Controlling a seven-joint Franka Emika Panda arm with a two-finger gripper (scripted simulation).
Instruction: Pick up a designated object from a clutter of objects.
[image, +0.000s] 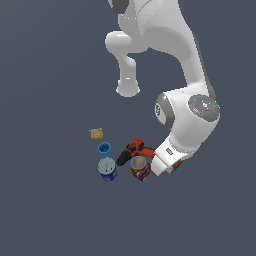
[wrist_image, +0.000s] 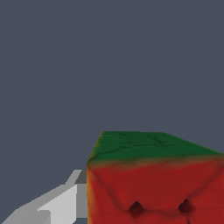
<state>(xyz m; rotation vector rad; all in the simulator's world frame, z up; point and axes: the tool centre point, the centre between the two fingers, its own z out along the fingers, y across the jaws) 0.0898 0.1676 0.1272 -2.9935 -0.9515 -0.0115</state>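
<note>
Puzzle cube (wrist_image: 153, 179) red and green (blurry squares, perhaps); drill (image: 131, 151) orange-red, black.

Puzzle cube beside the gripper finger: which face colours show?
Green and red on the small puzzle cube, clearest in the wrist view.

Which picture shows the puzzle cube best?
The wrist view. The cube fills the lower part, close up, with its green and red faces clear. In the exterior view only a small red and green bit peeks out from under the robot's hand.
</note>
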